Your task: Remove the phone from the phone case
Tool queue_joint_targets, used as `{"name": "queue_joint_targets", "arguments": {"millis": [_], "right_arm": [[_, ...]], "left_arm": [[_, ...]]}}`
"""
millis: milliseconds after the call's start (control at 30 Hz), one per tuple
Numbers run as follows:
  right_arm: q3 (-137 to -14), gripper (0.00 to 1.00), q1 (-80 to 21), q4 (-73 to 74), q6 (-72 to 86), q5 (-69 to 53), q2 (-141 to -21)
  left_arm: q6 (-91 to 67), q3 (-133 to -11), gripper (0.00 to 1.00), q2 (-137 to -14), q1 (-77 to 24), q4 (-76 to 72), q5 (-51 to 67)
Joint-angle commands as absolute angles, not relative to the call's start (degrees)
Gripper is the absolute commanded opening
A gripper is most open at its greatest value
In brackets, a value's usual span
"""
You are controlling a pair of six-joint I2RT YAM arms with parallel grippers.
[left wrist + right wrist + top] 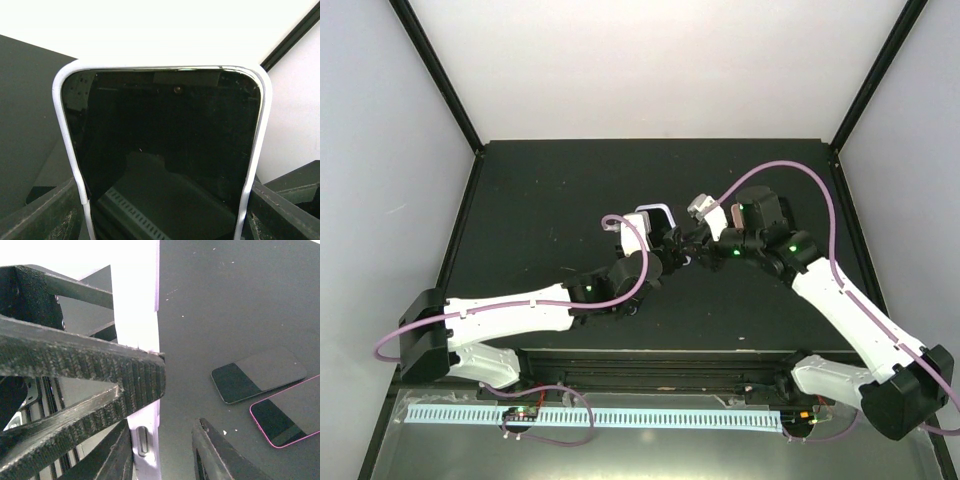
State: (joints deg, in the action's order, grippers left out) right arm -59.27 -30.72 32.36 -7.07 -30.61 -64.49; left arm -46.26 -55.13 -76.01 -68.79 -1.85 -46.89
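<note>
The phone (165, 145), dark screen toward the left wrist camera, sits in its white case (263, 130). My left gripper (167, 220) is shut on the cased phone across its sides and holds it upright above the table; its fingers (40, 215) show at both lower corners. In the top view the case (657, 214) stands up at table centre above the left gripper (661, 247). My right gripper (693, 248) meets it from the right. In the right wrist view the case edge (142, 315) with its side button runs between the right gripper's (162, 432) open fingers, close to the left one.
The left gripper's ribbed pad (100, 370) crosses the right wrist view in front of the case. A bare dark phone (257, 375) and a pink-cased phone (287, 412) lie flat on the black table (540, 200). White walls enclose the table.
</note>
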Motion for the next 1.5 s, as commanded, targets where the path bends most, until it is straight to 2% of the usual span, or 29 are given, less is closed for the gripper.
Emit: {"name": "queue_joint_targets", "arguments": {"millis": [0,133,300,333,367,433,467,500,533,700,867,967,1167,1267,1467], "right_arm": [[-58.64,0.32,-30.76,30.85,-6.65,-32.45,-65.32],[-59.26,0.29,-30.76,31.1,-6.5,-34.31,-66.5],[-59.65,0.08,-30.81,31.29,-6.62,-35.65,-66.9],[-59.65,0.05,-30.77,31.4,-6.74,-35.64,-66.89],[-59.8,0.02,-30.7,31.64,-6.73,-35.58,-66.84],[-60.34,0.01,-30.78,32.39,-6.8,-35.35,-66.42],[-60.75,0.01,-30.76,33.13,-6.91,-34.91,-66.18],[-61.18,0.01,-30.7,33.73,-7.13,-34.52,-65.83],[-61.63,0.01,-30.68,34.34,-7.5,-34.2,-65.39],[-63.37,0.01,-30.63,37.6,-9.62,-33.13,-62.74],[-63.8,0.01,-30.41,40.43,-10.58,-35.52,-60.72],[-64.09,0.01,-30.23,42.18,-11.13,-40.23,-59.85],[-64.22,0.01,-30.32,44.66,-13.42,-55.3,-59.07],[-64.6,0.01,-30.34,45.26,-13.38,-59.07,-59.5],[-66.06,0.01,-30.37,49.54,-16.27,-62.85,-60.82]], "left_arm": [[-48.29,-58.28,0.02,-75.6,-69.33,-5.47,-50.03],[-48.97,-58.01,0.02,-75.42,-69.34,-5.41,-49.93],[-48.81,-58.08,0.02,-75.21,-69.28,-5.04,-50.06],[-48.55,-58.12,0.05,-75.15,-69.26,-5.08,-50.21],[-47.73,-58.21,0.14,-75.22,-69.26,-5.36,-50.15],[-44.64,-58.9,0.65,-75.36,-69.06,-4.92,-49.97],[-42.9,-59.59,0.84,-75.43,-68.69,-4.03,-49.76],[-40.44,-60.25,0.95,-75.29,-68.06,-3.23,-48.92],[-38.01,-60.69,0.99,-74.74,-67.2,-2.39,-47.35],[-30.79,-56.08,0.99,-66.6,-60.76,-1.07,-31.6],[-23.24,-40.53,0.99,-53.06,-52.98,-12.39,-4.48],[-20.34,-34.94,0.98,-46.16,-51.02,-16.16,6.43],[-19.65,-29.4,0.87,-39.43,-50.55,-19.83,11.43],[-20.67,-29.22,0.76,-41.08,-50.45,-22.55,15.68],[-26.34,-29.1,0.63,-46.52,-50.45,-31.0,23.4]]}}
